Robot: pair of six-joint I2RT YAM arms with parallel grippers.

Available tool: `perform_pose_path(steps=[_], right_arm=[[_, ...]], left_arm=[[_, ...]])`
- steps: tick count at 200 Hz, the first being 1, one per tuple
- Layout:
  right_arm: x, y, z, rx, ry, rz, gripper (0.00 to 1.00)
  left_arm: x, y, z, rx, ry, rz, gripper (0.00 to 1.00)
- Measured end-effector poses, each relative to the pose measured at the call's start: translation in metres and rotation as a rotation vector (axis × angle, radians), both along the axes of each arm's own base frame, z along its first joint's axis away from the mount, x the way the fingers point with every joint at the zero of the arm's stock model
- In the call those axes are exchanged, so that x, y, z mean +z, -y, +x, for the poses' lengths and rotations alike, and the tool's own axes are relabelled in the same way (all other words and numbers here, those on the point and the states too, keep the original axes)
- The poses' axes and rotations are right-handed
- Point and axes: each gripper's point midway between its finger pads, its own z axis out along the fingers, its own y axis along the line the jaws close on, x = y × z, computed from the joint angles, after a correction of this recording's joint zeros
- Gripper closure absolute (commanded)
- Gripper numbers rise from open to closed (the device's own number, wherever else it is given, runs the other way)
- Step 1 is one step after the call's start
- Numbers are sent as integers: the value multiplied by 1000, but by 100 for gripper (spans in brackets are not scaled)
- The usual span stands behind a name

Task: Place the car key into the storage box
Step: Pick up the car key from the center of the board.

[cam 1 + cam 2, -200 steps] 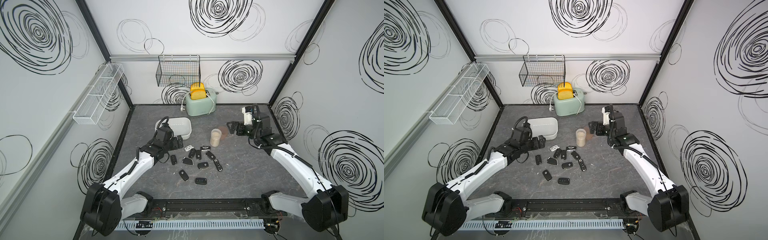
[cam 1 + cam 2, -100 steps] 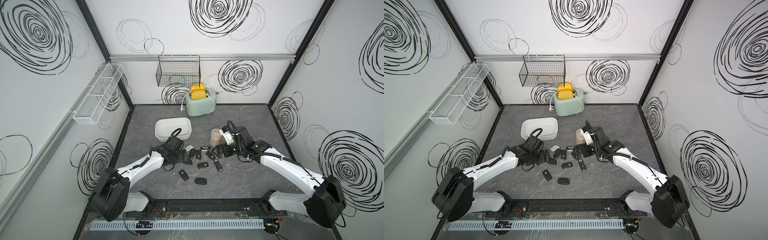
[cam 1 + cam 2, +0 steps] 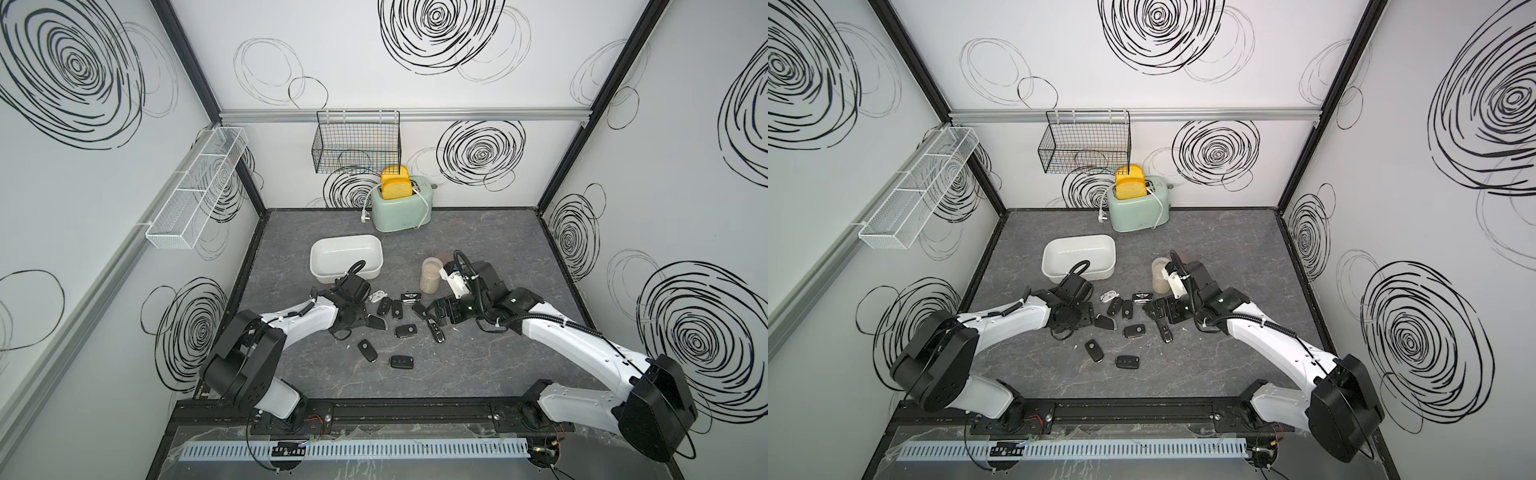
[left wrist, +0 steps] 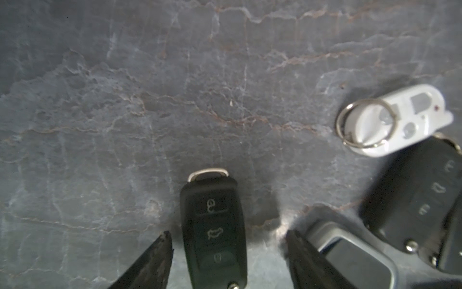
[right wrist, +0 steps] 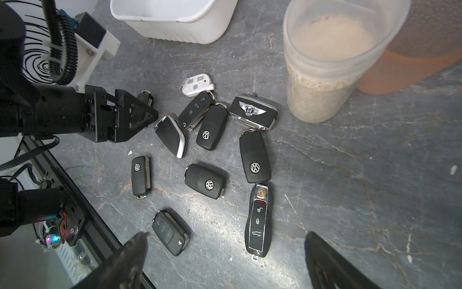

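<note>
Left fingers (image 4: 150, 262) straddle black three-button car key (image 4: 213, 230), gaps both sides; my right fingers (image 5: 125, 262) wide, empty; grey veined bench (image 4: 175, 100).

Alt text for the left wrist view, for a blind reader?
A black car key lies between the left hand's open fingertips, a gap on each side, on the grey table. A white fob and a silver-edged key lie nearby.

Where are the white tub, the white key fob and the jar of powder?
white tub (image 3: 345, 257), in a top view, bare inner floor.
white key fob (image 4: 412, 122), left wrist view, its button face.
jar (image 5: 320, 95), right wrist view, its clear side wall.
</note>
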Motion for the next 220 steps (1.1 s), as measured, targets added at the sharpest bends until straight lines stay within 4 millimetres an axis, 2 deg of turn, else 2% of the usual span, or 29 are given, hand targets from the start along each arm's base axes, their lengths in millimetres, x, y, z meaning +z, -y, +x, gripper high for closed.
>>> perform_pose_path(steps=[26, 65, 92, 147, 176, 195, 220], right_arm=[[-2, 0, -1, 0, -6, 0, 1], [-5, 1, -2, 0, -11, -3, 1], [-7, 1, -2, 0, -16, -8, 1], [-11, 2, -2, -1, -25, -17, 1], [-12, 2, -2, -2, -25, -19, 1], [-12, 2, -2, -3, -24, -18, 1], [-12, 2, -2, -3, -24, -18, 1]], left_arm=[[-2, -2, 8, 9, 18, 11, 37], [-2, -3, 16, 14, 42, 19, 59], [-2, -2, 18, 8, 50, 14, 70], [-1, -1, 18, 0, 50, 9, 75], [2, -2, 9, -13, 23, 5, 76], [13, -3, 8, -20, 26, 5, 75], [43, 4, 21, -39, 83, -15, 76]])
